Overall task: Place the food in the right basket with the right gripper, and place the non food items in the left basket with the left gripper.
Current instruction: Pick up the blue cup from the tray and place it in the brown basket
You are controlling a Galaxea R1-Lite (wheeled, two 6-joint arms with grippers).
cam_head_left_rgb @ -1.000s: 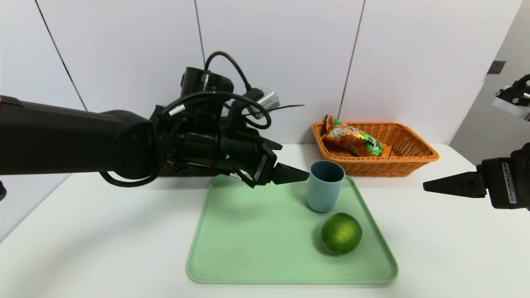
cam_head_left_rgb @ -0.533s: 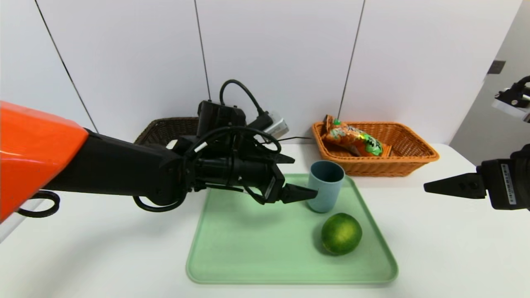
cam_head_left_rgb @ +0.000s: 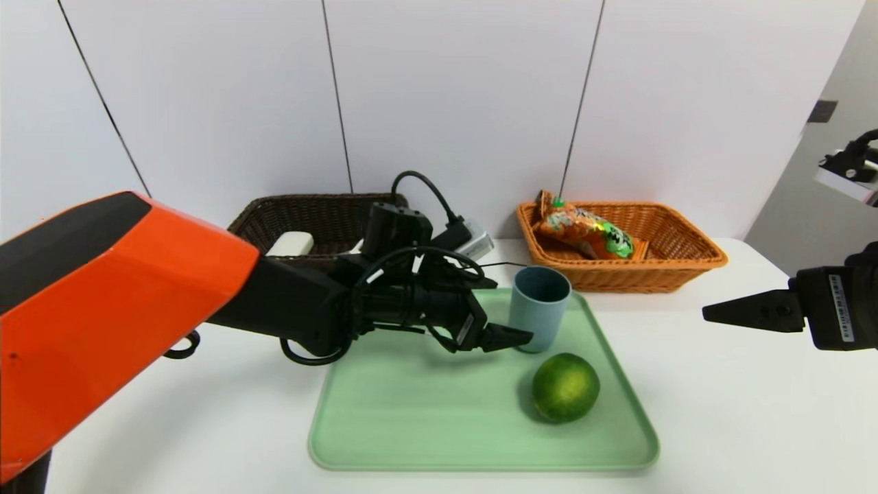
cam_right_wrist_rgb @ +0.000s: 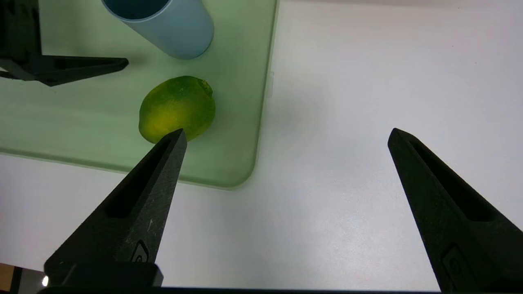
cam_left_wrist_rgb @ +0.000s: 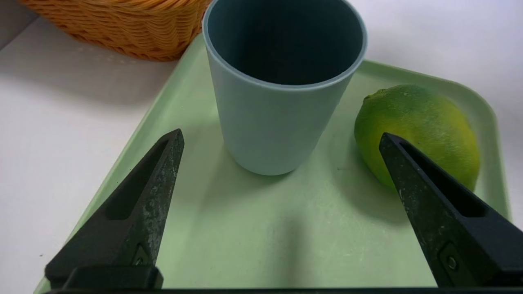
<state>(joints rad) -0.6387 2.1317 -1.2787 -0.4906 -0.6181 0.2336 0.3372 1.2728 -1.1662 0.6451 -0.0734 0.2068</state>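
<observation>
A blue-grey cup (cam_head_left_rgb: pixel 539 307) (cam_left_wrist_rgb: pixel 282 85) stands upright on the green tray (cam_head_left_rgb: pixel 411 418), with a green citrus fruit (cam_head_left_rgb: pixel 566 386) (cam_left_wrist_rgb: pixel 421 126) (cam_right_wrist_rgb: pixel 177 107) in front of it. My left gripper (cam_head_left_rgb: pixel 511 333) (cam_left_wrist_rgb: pixel 282 136) is open, low over the tray, its tips just short of the cup's base and touching nothing. My right gripper (cam_head_left_rgb: pixel 710 315) (cam_right_wrist_rgb: pixel 286 136) hangs open over bare table right of the tray. The orange snack bag (cam_head_left_rgb: pixel 583 230) lies in the light orange right basket (cam_head_left_rgb: pixel 686 264). A white soap-like block (cam_head_left_rgb: pixel 291 242) lies in the dark brown left basket (cam_head_left_rgb: pixel 260 216).
The white table (cam_head_left_rgb: pixel 720 412) meets a white wall behind both baskets. The left arm's orange shell (cam_head_left_rgb: pixel 103 302) fills the near left. The orange basket (cam_left_wrist_rgb: pixel 122 28) stands just behind the tray's far right corner.
My left gripper came down and forward from above the tray's back edge to the cup's base, staying open. The dark brown basket came into view behind it. The right gripper stayed put.
</observation>
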